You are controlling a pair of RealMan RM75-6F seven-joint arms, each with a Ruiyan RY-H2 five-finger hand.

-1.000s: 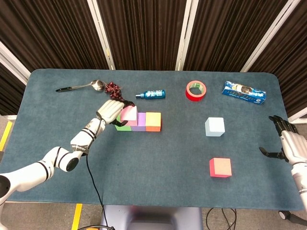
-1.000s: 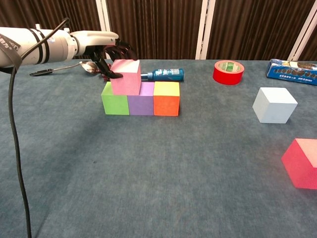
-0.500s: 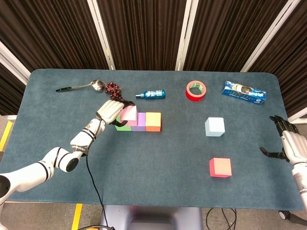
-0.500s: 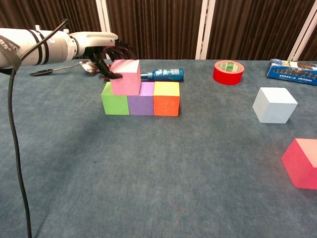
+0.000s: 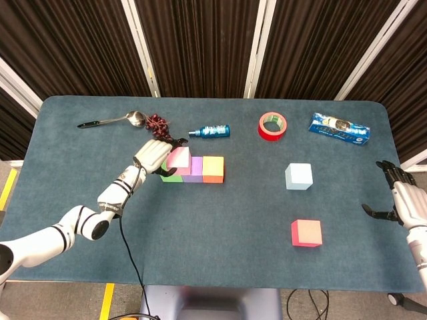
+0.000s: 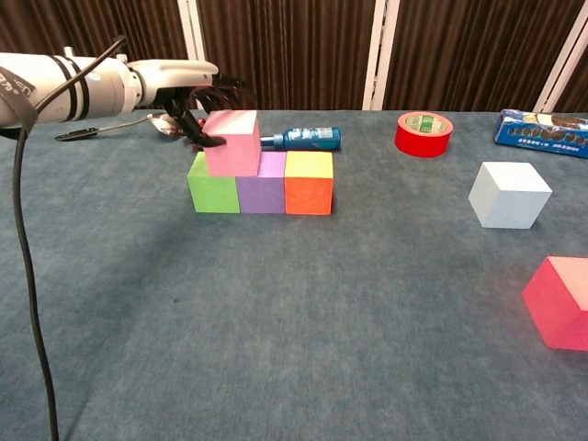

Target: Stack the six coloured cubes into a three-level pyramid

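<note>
A row of green (image 6: 213, 186), purple (image 6: 262, 188) and orange (image 6: 309, 186) cubes stands left of the table's middle. On the green and purple ones rests a pink cube (image 6: 232, 141), also seen from above (image 5: 179, 159). My left hand (image 5: 153, 155) wraps its fingers around the pink cube's left and far sides and holds it. A light blue cube (image 5: 298, 177) and a red cube (image 5: 306, 233) stand apart on the right. Off the table's right edge my right hand (image 5: 400, 198) hangs with its fingers spread, holding nothing.
Along the back lie a spoon (image 5: 107, 121), a bunch of dark red grapes (image 5: 157, 122), a small blue bottle (image 5: 209, 131) just behind the row, a red tape roll (image 5: 273, 126) and a blue packet (image 5: 339, 129). A black cable (image 6: 28, 276) trails from the left arm.
</note>
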